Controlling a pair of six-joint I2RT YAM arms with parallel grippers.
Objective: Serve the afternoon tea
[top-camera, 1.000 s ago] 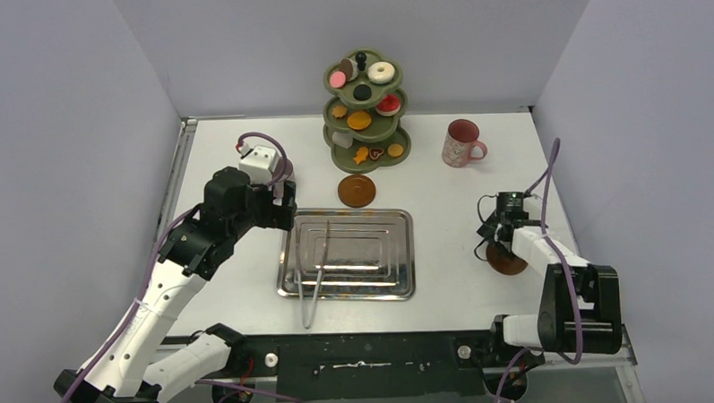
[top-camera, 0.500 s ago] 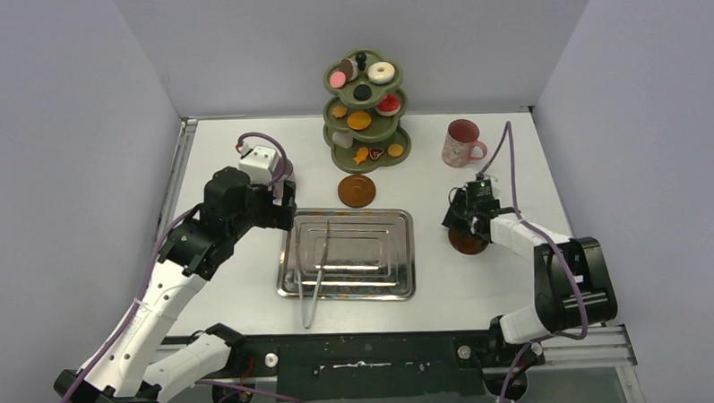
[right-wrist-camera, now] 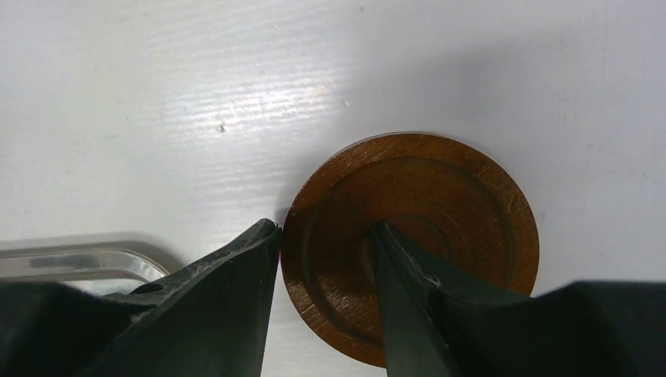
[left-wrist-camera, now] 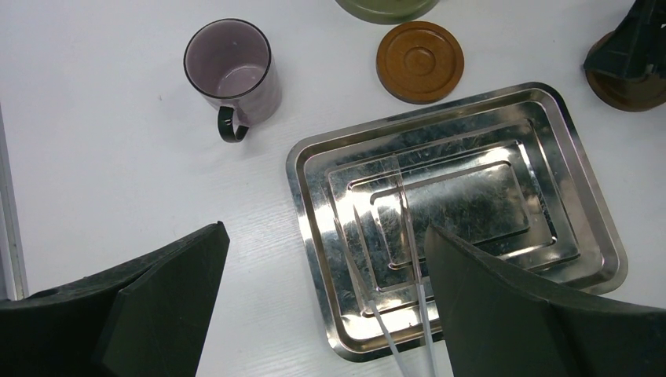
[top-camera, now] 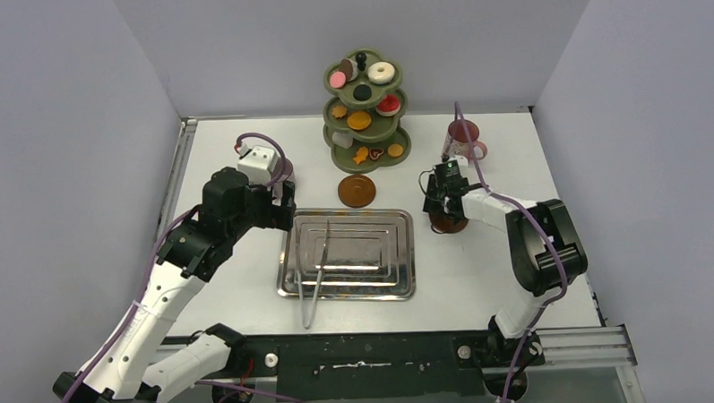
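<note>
My right gripper is closing on the rim of a brown round coaster, one finger outside its left edge and the other on its top. In the top view this coaster lies on the table just right of the tray, below the pink mug. A second coaster sits in front of the olive-green three-tier stand, which carries a donut and other sweets. My left gripper hangs open over the tray's left edge, holding nothing. The mauve mug stands upright beyond it.
The shiny steel tray lies in the middle of the table with clear plastic tongs resting over its left part and front rim. Grey walls close in the table on three sides.
The right gripper has carried the coaster from the right side of the table up and leftward to beside the tray, its jaws narrowing. The left arm has not moved.
</note>
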